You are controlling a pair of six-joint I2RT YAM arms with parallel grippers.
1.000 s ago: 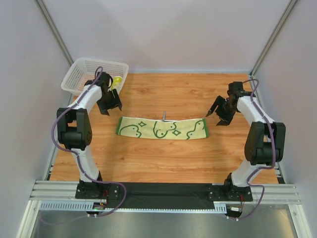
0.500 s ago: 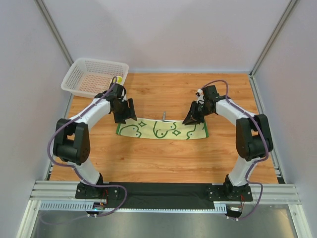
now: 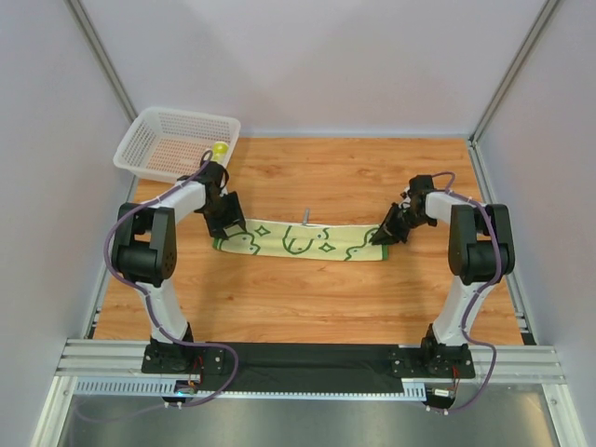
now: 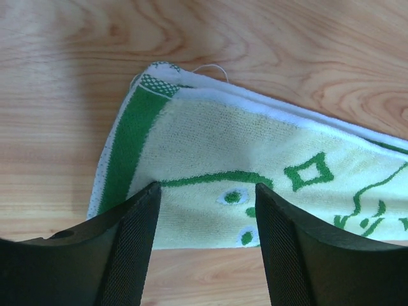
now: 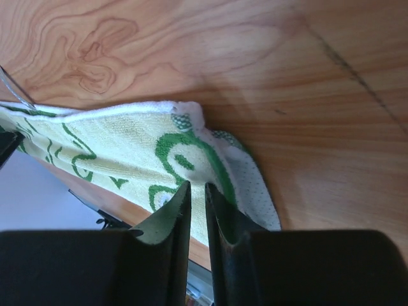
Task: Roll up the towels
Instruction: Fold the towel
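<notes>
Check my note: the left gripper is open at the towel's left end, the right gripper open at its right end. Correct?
Not quite: the right gripper is shut on the towel, pinching its right end, as the right wrist view shows. The left gripper is open at the left end.

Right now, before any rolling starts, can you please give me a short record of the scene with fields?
towel: one cream cloth with green patterns, spread out and unrolled on the table
left gripper: open, straddling the towel's left end
right gripper: shut on the towel's right end
basket: white mesh, far left corner
</notes>
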